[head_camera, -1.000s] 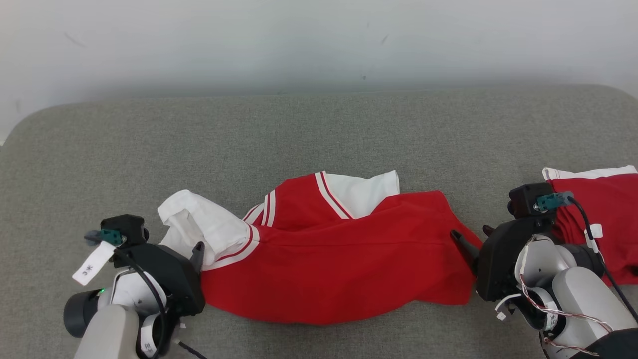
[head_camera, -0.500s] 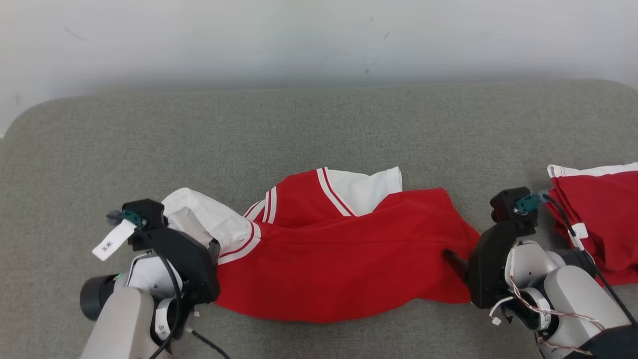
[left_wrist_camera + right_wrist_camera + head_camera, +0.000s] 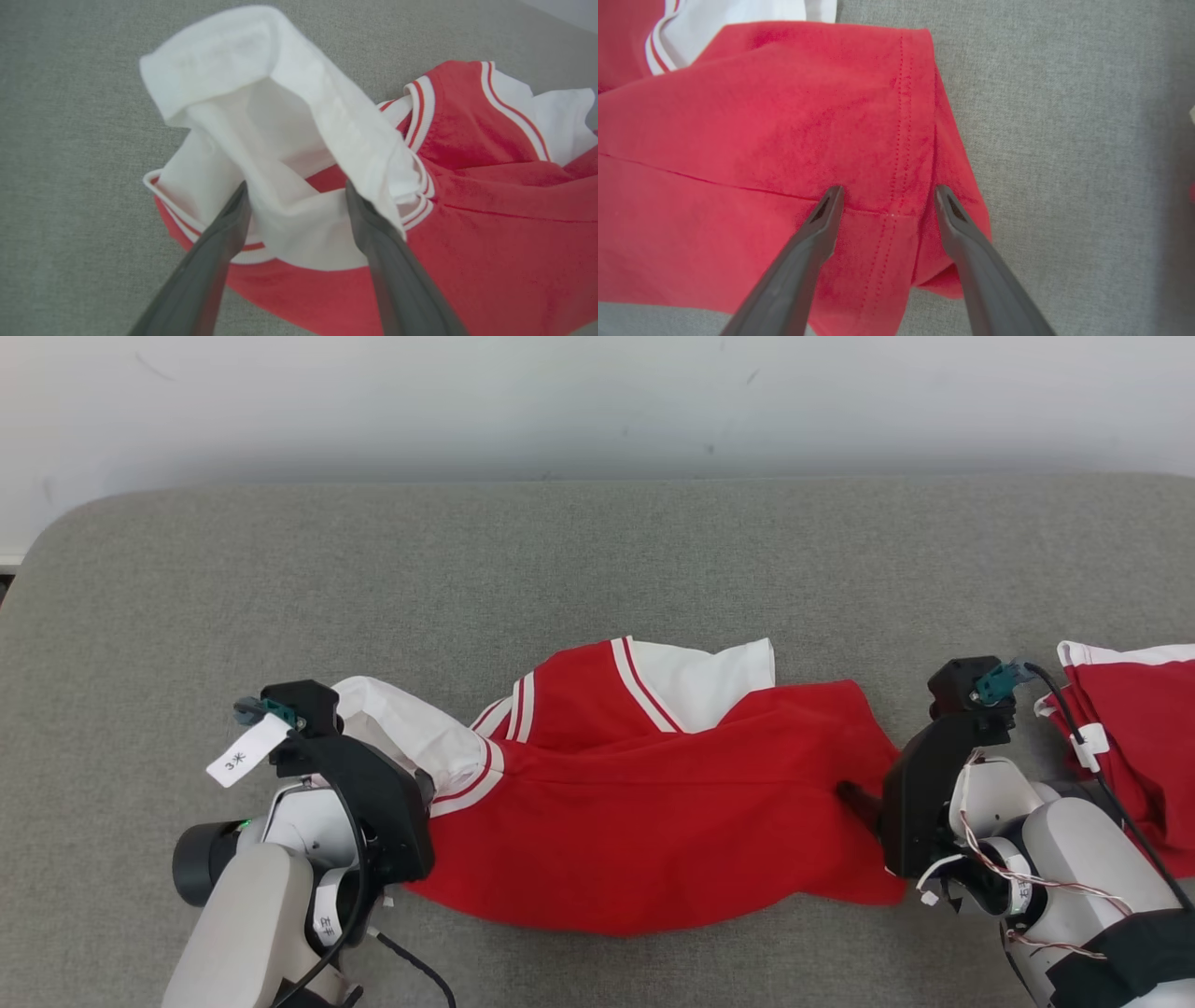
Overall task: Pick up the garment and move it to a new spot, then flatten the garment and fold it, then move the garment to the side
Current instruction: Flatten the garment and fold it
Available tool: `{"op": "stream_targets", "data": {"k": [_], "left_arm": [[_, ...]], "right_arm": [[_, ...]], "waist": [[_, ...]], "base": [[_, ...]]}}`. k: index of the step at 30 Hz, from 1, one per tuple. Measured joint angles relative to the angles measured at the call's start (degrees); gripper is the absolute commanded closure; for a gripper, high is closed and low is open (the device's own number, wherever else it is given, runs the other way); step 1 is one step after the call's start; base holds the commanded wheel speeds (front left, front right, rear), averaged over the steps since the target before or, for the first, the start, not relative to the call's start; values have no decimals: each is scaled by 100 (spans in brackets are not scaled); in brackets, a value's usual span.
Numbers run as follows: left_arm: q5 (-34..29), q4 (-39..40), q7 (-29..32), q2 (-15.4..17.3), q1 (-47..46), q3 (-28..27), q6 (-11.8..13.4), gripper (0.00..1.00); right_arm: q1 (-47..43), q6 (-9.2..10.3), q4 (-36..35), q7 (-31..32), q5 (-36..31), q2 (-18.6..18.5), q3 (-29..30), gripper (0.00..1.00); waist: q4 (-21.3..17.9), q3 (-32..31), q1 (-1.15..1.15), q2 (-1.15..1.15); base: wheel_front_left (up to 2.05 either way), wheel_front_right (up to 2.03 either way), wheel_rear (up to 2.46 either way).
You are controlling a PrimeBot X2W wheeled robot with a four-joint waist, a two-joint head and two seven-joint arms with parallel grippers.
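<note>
The red-and-white jersey [image 3: 644, 821] lies crumpled on the grey counter [image 3: 597, 569], long axis left-right. At the white sleeve end [image 3: 261, 93], left pincer [image 3: 295, 186] spread, straddling cloth; at the red hem corner [image 3: 924, 140], right pincer [image 3: 885, 189] spread too. Nothing pinched yet. Each arm owns its end.

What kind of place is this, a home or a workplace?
Probably a robot test room, not a home: a grey cloth-covered table with rounded corners against a bare white wall, bearing a crumpled red and white shirt and a second red garment.
</note>
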State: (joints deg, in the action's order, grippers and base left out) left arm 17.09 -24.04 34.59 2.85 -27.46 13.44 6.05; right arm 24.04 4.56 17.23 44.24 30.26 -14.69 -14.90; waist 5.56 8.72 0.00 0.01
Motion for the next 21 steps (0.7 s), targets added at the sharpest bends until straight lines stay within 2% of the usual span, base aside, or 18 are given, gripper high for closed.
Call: {"op": "stream_targets", "data": {"k": [3, 6, 15, 16, 17, 18, 21], "left_arm": [[0, -77, 0, -12, -1, 1, 0, 0], [0, -93, 0, -18, -1, 4, 0, 0], [0, -178, -18, -33, -20, 38, 0, 0], [0, -192, -34, -35, -26, 43, 0, 0], [0, -210, -34, -36, -41, 46, 0, 0], [1, -224, -35, -37, -64, 51, 0, 0], [1, -237, -109, -45, -138, 56, -2, 0]], "right_arm": [[12, 0, 113, 21, 0, 73, -24, 1], [12, 5, 153, 55, 13, 108, -26, 10], [12, 81, 337, 57, 12, 112, 38, 7], [13, 82, 343, 56, 12, 112, 45, 9], [14, 85, 350, 55, 12, 113, 46, 16], [17, 98, 360, 43, 12, 116, 45, 47], [44, 98, 380, -12, 12, 144, 35, 87]], "waist": [[24, 24, 0, 0], [37, 42, 0, 0], [72, 91, 0, 0], [73, 96, 0, 0], [75, 100, 0, 0], [76, 105, 0, 0], [76, 116, 0, 0]], "base": [[0, 0, 0], [0, 0, 0], [0, 0, 0], [0, 0, 0], [0, 0, 0], [0, 0, 0], [0, 0, 0]]}}
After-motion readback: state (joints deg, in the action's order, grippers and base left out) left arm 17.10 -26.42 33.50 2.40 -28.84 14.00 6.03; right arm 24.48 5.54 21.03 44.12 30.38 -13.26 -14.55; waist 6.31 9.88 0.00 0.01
